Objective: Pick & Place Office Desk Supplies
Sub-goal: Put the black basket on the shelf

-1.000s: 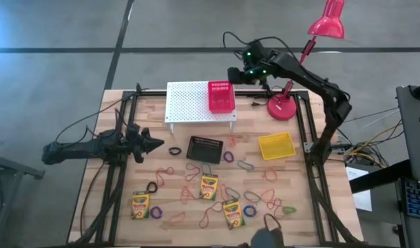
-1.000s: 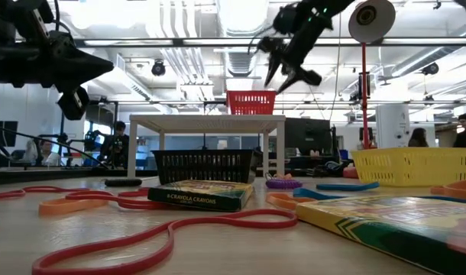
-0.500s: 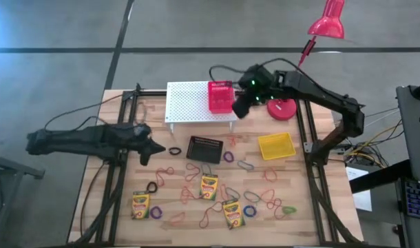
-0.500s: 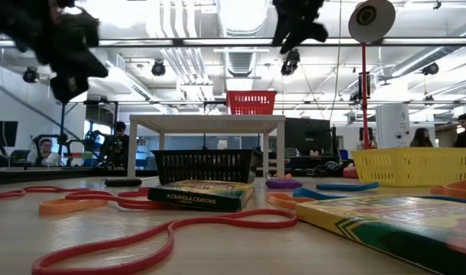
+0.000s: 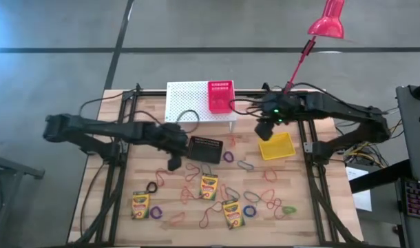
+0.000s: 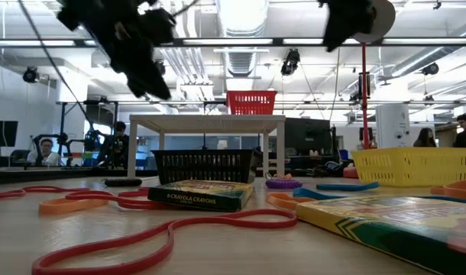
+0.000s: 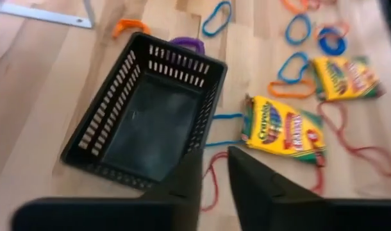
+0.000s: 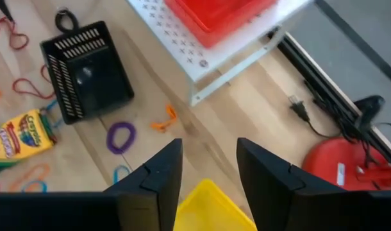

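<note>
Black basket point(image 5: 204, 149): upright at mid-worktop, nothing visible inside it in the left wrist view; landmark for all entries below.
Crayon boxes: one point(image 5: 209, 186) just in front of the black basket; a second point(image 5: 231, 213) further forward and to the right; a third point(image 5: 140, 204) well to the front left.
Rubber bands: loose loops scattered around and in front of the basket; a purple one point(image 5: 228, 156) just off its right corner, an orange one point(image 8: 163, 120) beyond that, a black one point(image 5: 174, 151) to its left.
Yellow basket point(image 5: 277, 146): well to the right of the black basket.
Red basket point(image 5: 220, 96): behind the black basket, on a white stand point(image 5: 189, 102).
Red lamp point(image 5: 325, 19): far right rear.
Left claw point(image 5: 173, 163): raised above the worktop just left of the black basket, fingers a narrow gap apart, holding nothing.
Right claw point(image 5: 263, 130): raised over the far edge of the yellow basket, fingers clearly parted, holding nothing.
Worktop point(image 5: 303, 200): pale wood.
</note>
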